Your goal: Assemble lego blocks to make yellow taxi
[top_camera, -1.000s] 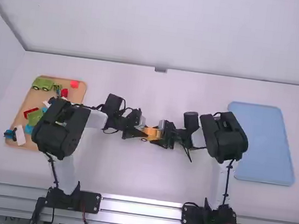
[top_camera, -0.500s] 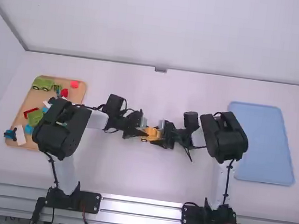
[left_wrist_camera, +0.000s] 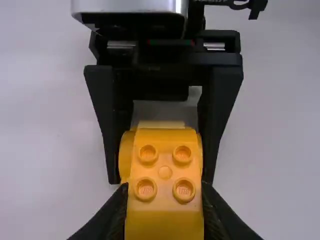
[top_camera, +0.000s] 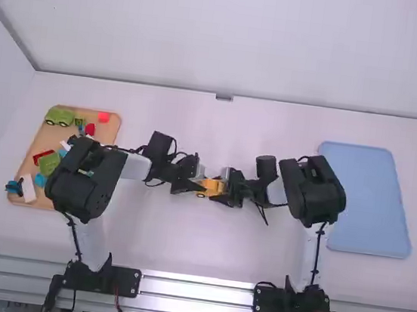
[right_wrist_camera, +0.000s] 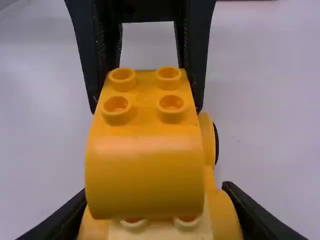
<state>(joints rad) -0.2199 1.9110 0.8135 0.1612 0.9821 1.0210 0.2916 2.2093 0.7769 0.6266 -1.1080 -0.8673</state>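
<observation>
At the table's middle, my left gripper (top_camera: 195, 186) and right gripper (top_camera: 224, 191) face each other with the yellow car parts (top_camera: 209, 187) between them. In the left wrist view my left gripper (left_wrist_camera: 164, 202) is shut on a yellow block (left_wrist_camera: 165, 171) with four studs and a curved end. That yellow block (right_wrist_camera: 145, 150) lies over a wider yellow wheeled base (right_wrist_camera: 225, 215) in the right wrist view. My right gripper (right_wrist_camera: 159, 212) is shut on the base's sides. Whether block and base are pressed fully together cannot be told.
An orange-brown tray (top_camera: 47, 136) at the far left holds a green vehicle (top_camera: 59, 116), red pieces (top_camera: 103, 117) and several other blocks, partly under the left arm. A blue tray (top_camera: 371, 199) lies on the right, beyond the right arm's elbow.
The yellow parts and the fingers around them have shifted only very slightly. Both arms otherwise hold their places.
</observation>
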